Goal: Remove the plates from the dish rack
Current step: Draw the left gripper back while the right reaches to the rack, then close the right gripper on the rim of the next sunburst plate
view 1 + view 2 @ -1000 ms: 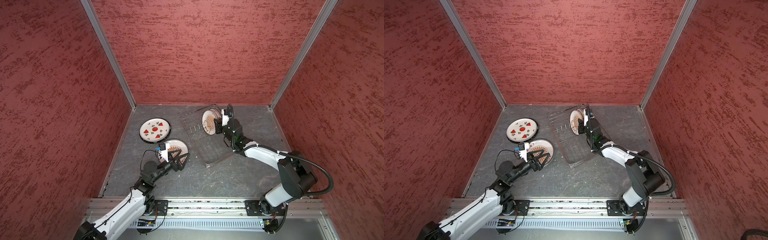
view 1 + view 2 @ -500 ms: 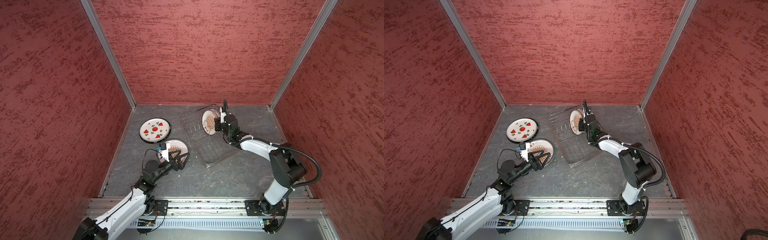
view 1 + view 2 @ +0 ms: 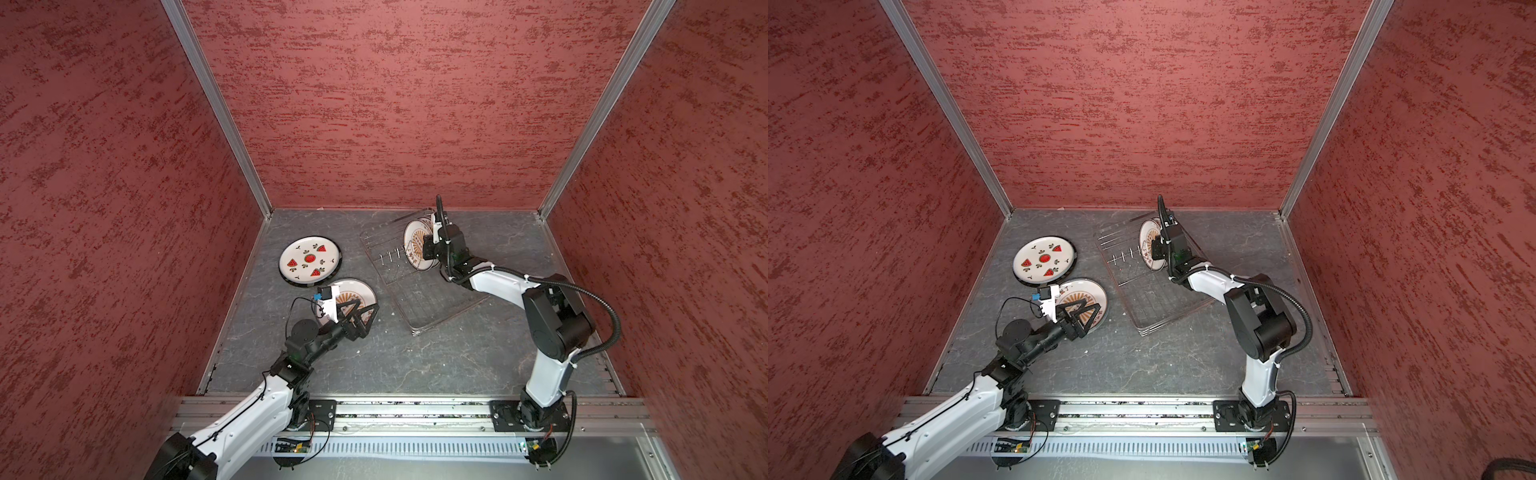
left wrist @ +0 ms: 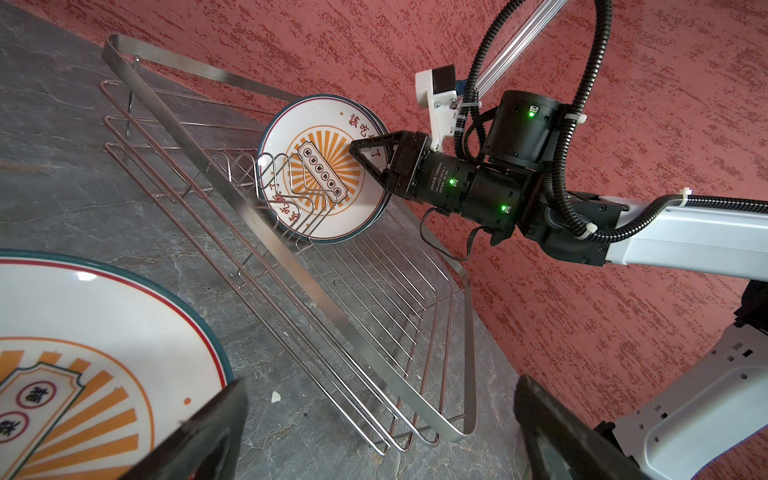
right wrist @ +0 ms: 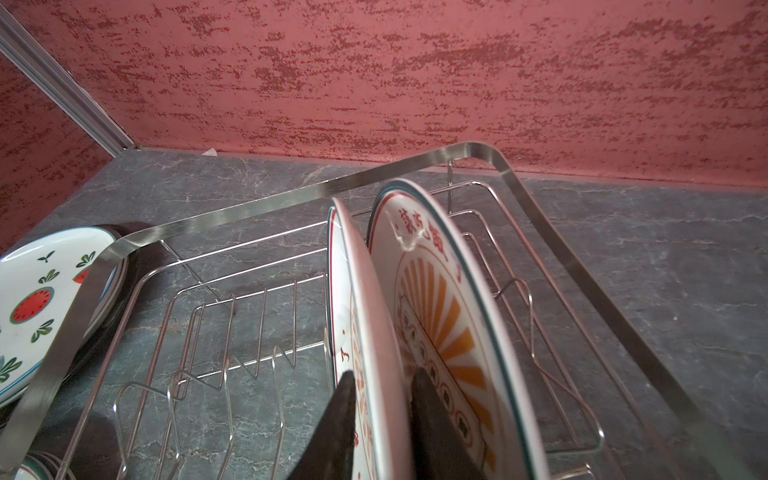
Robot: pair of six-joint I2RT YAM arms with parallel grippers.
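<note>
The wire dish rack (image 3: 440, 316) (image 3: 1167, 320) lies at the back right of the floor. Two upright sunburst plates stand in it, a front one (image 5: 365, 299) (image 4: 332, 208) and a rear one (image 5: 440, 291). My right gripper (image 5: 383, 374) (image 3: 428, 249) is closing on the front plate's upper rim, one finger on each face. My left gripper (image 4: 378, 399) (image 3: 365, 309) hovers open and empty over the near edge of a sunburst plate (image 3: 353, 293) (image 4: 83, 332) lying flat on the floor. A watermelon plate (image 3: 309, 259) (image 5: 33, 299) lies flat behind it.
The watermelon plate rests on something dark-rimmed. Short wire prongs (image 5: 232, 357) stand free in the rack's left half. Red walls (image 3: 395, 124) close in three sides, with the rack near the back wall. A metal rail (image 3: 395, 411) carries both arm bases.
The right jaws have narrowed onto the front plate in the rack, and that arm's elbow has drawn in toward the middle. The left arm has hardly moved.
</note>
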